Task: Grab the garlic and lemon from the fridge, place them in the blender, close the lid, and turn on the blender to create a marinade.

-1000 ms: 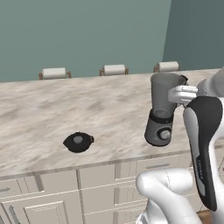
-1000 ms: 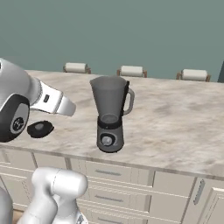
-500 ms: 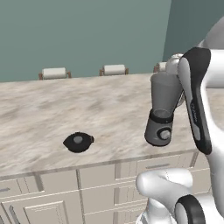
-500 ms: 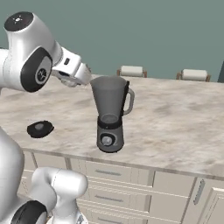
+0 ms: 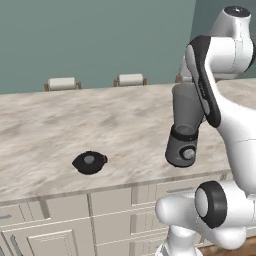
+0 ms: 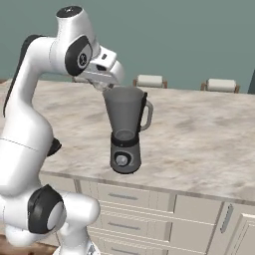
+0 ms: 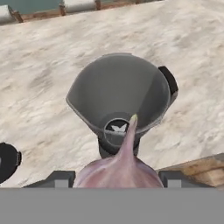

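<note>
**Garlic held over the open blender jar**

The garlic (image 7: pixel 119 168) sat clamped between the jaws of the gripper (image 7: pixel 118 180), pointed tip aimed forward at the jar mouth. It looked light and firm, with a papery, rounded skin likely to slip, so a hold across its widest part seemed safest. The blender (image 6: pixel 125 132) stood near the counter's (image 5: pixel 45 125) front edge, its jar open and apparently empty, directly below and just ahead of the gripper. The lid (image 5: pixel 89 162) lay flat on the counter, well apart to the blender's left.
</note>
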